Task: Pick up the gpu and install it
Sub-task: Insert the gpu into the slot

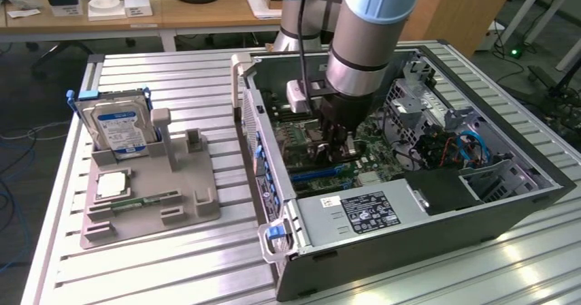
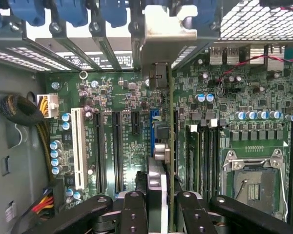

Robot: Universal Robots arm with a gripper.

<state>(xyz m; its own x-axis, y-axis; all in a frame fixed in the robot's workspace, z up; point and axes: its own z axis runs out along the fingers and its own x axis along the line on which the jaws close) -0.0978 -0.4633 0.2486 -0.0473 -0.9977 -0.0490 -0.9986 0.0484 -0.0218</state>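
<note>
The gripper (image 2: pixel 158 207) is closed on the gpu (image 2: pixel 169 146), held edge-on inside the computer case (image 1: pixel 508 206); the card's long axis runs six to twelve o'clock, its metal bracket (image 2: pixel 168 31) at twelve, directly above the blue motherboard slot (image 2: pixel 153 134)

Count, exterior view: 1 robot arm (image 1: pixel 363 33), 1 open computer case (image 1: pixel 399 182), 1 grey parts holder (image 1: pixel 150 196), 1 hard drive (image 1: pixel 116 124), 1 memory stick (image 1: pixel 136 202). Wrist view: 1 gpu (image 2: pixel 168 146), 1 white slot (image 2: pixel 79 146), 1 CPU socket (image 2: pixel 254 185).
</note>
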